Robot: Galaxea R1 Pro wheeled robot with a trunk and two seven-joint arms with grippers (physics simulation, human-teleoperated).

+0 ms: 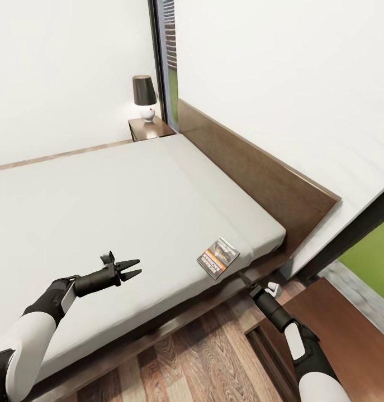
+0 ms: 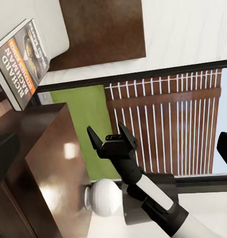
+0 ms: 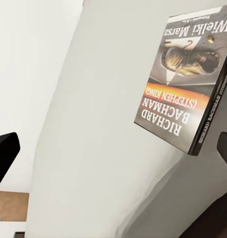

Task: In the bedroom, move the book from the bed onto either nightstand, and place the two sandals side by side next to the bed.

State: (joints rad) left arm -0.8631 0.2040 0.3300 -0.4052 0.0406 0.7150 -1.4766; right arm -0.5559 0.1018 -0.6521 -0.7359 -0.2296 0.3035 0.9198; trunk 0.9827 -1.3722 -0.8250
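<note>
The book (image 1: 218, 257) lies flat on the off-white mattress of the bed (image 1: 102, 206), near the corner by the headboard. Its orange band and "Richard Bachman" lettering read clearly in the right wrist view (image 3: 185, 94). My right gripper (image 1: 245, 277) hovers open at the bed's side edge, just short of the book. The left wrist view also catches it from the front (image 2: 113, 141), fingers spread, with the book (image 2: 22, 59) off to the upper left. Over the middle of the mattress my left gripper (image 1: 130, 268) stands open and empty. The sandals are out of view.
A dark nightstand (image 1: 348, 335) stands beside my right arm, close to the bed. A second nightstand (image 1: 150, 127) with a black-shaded lamp (image 1: 144, 92) sits on the bed's far side. The headboard (image 1: 259, 178) backs onto a white wall, with a dark-framed window (image 1: 370, 251) at right.
</note>
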